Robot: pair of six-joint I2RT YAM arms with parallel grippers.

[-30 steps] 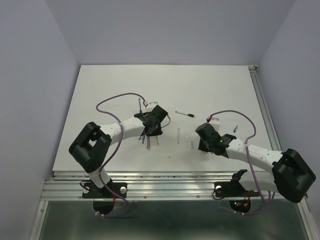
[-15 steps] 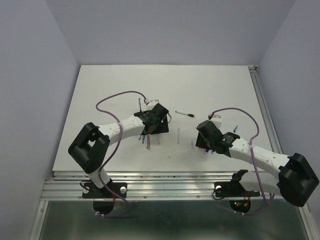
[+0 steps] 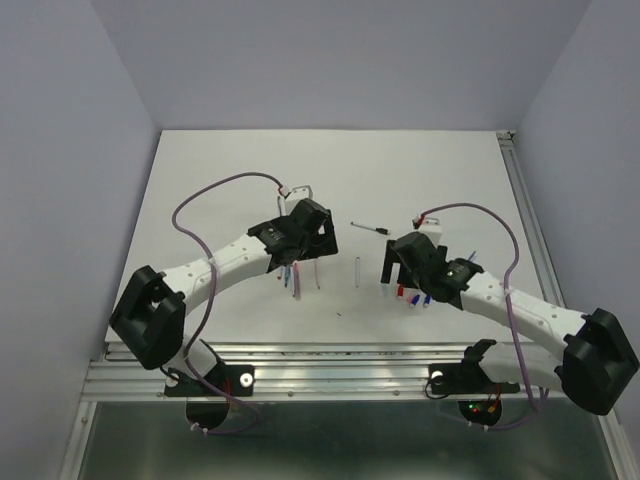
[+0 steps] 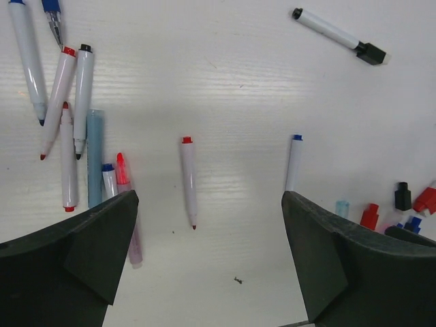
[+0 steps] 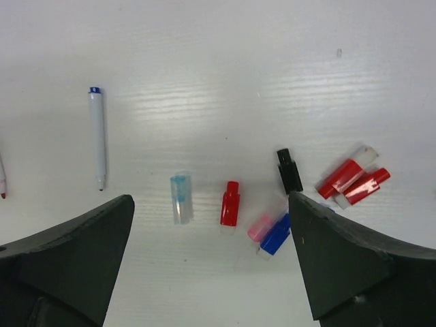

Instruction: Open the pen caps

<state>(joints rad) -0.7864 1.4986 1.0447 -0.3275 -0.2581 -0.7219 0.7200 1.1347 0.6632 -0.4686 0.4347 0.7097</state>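
– Beneath the right claw (image 5: 211, 199), on the bench (image 5: 225, 54), lie the pen caps (image 5: 229, 204): one pale, then red, pink, blue, black and two more red, all loose and close together. Its jaws stand wide apart with nothing between them.

– And the left claw (image 4: 208, 225)?

– Spread just as wide and empty too. It hangs over a red pen (image 4: 189, 180) and a blue-ended pen (image 4: 293, 162), with a bundle of pens (image 4: 75, 136) at the left of its wrist view.

– So what needs opening?

– I judge the black marker (image 4: 337, 34), lying apart toward the far side. Its dark cap (image 4: 371, 53) looks to be on. To do it well, one claw should take the barrel across its middle and the other the cap alone. Then pull straight along the pen's axis; a sideways tug would likely let the barrel slip.

– How do the arms sit?

– Left arm (image 3: 215, 265) is bent at the elbow, reaching toward the centre, wrist pointing down. Right arm (image 3: 510, 300) stretches low and leftward, wrist likewise down over the caps. The two claws are near each other, not touching.
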